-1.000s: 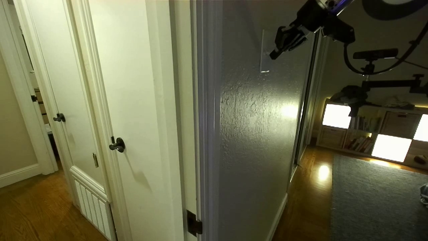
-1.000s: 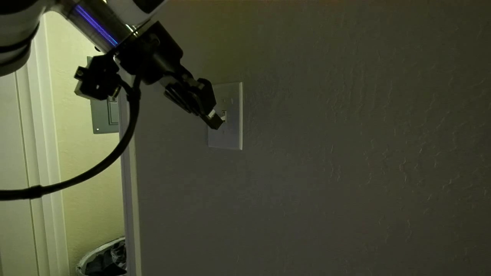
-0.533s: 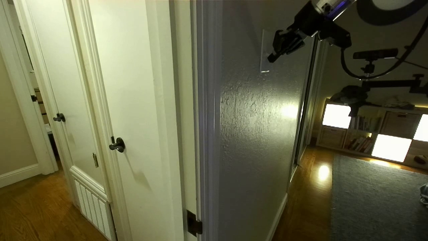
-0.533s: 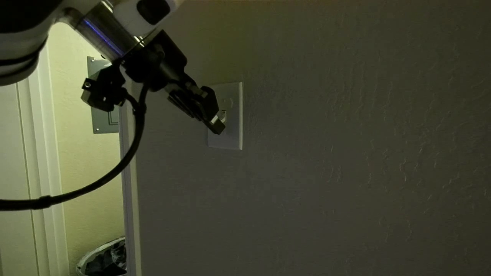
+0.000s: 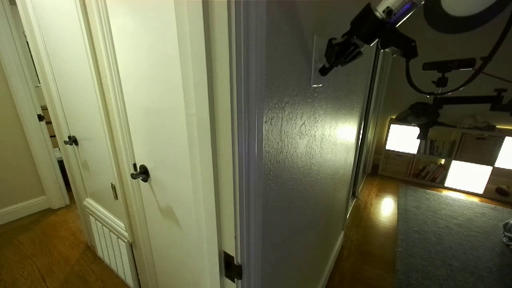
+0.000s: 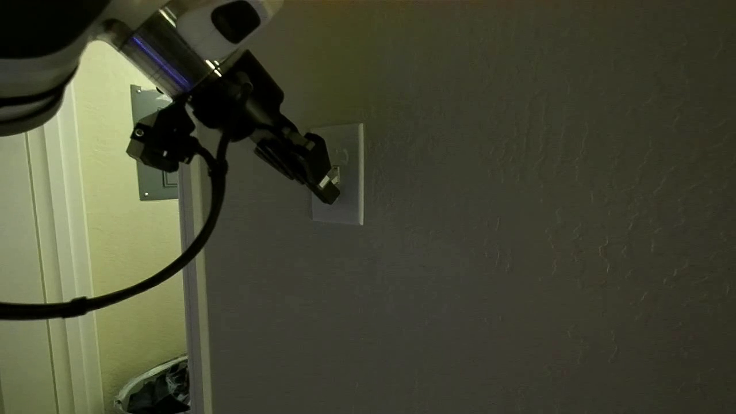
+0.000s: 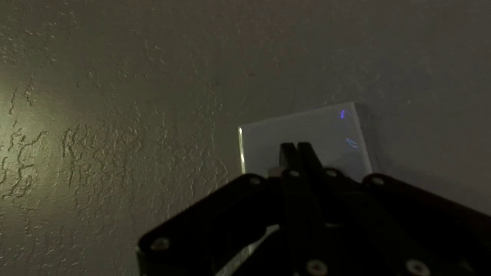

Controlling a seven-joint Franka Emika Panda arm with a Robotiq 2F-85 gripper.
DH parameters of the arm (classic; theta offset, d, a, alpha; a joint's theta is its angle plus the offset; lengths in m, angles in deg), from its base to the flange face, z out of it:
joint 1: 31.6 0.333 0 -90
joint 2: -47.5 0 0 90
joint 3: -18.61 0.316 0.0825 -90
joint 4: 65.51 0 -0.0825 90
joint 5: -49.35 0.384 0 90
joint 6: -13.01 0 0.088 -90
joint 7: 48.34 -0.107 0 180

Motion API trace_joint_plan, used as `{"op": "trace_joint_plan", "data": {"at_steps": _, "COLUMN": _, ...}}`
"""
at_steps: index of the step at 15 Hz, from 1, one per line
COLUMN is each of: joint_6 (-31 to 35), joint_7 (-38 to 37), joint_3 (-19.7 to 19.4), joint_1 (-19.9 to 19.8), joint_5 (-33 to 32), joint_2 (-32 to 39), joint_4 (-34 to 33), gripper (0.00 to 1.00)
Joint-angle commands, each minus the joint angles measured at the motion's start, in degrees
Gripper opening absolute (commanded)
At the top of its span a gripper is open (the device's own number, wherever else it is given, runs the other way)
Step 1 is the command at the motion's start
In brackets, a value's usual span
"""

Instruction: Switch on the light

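A bin (image 6: 137, 380) holds dark material (image 6: 158, 397). The jaws, pressed together, stand at the switch plate (image 6: 349, 181); wall (image 6: 489, 241) spreads beyond its edges.

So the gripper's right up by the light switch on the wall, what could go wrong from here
The switch toggle looks small, and I can't make it out in the wrist view past the gripper, so a push might miss it. The gripper is so close to the wall plate that pressing hard could mark it; whether they touch, I can't tell. The black cable hangs in a loose loop and might snag.
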Motion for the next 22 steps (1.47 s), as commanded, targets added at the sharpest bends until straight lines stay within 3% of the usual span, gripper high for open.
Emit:
{"op": "trace_joint_plan", "data": {"at_steps": 1, "joint_6": 1.69, "joint_7": -0.76, "joint_3": -0.30, "joint_1": -1.17, "joint_5": -3.37, "joint_2": -1.78, "joint_4": 0.21, "gripper": 0.06}}
{"op": "trace_joint_plan", "data": {"at_steps": 12, "joint_6": 1.35, "joint_7": -2.19, "joint_3": 0.40, "joint_1": -3.81, "joint_5": -8.41, "joint_2": -5.48, "joint_4": 0.28, "gripper": 0.06}}
{"op": "trace_joint_plan", "data": {"at_steps": 14, "joint_6": 0.33, "joint_7": -1.09, "joint_3": 0.05, "joint_1": -2.98, "joint_5": -6.18, "joint_2": -5.42, "joint_4": 0.74, "gripper": 0.06}}
{"op": "trace_joint_plan", "data": {"at_steps": 17, "joint_6": -3.08, "joint_7": 3.33, "joint_3": -1.13, "joint_1": 1.71, "joint_5": 2.28, "joint_2": -5.26, "joint_4": 3.55, "gripper": 0.06}}
{"op": "trace_joint_plan", "data": {"at_steps": 18, "joint_6": -4.41, "joint_7": 5.68, "joint_3": 1.37, "joint_1": 0.23, "joint_5": 6.31, "joint_2": -5.41, "joint_4": 4.35, "gripper": 0.06}}
{"op": "trace_joint_plan", "data": {"at_steps": 19, "joint_6": -6.39, "joint_7": 6.81, "joint_3": -0.94, "joint_1": 3.66, "joint_5": 8.69, "joint_2": -5.98, "joint_4": 5.58, "gripper": 0.06}}
{"op": "trace_joint_plan", "data": {"at_steps": 22, "joint_6": -12.94, "joint_7": 10.57, "joint_3": 1.66, "joint_1": 2.46, "joint_5": 14.38, "joint_2": -7.48, "joint_4": 7.04, "gripper": 0.06}}
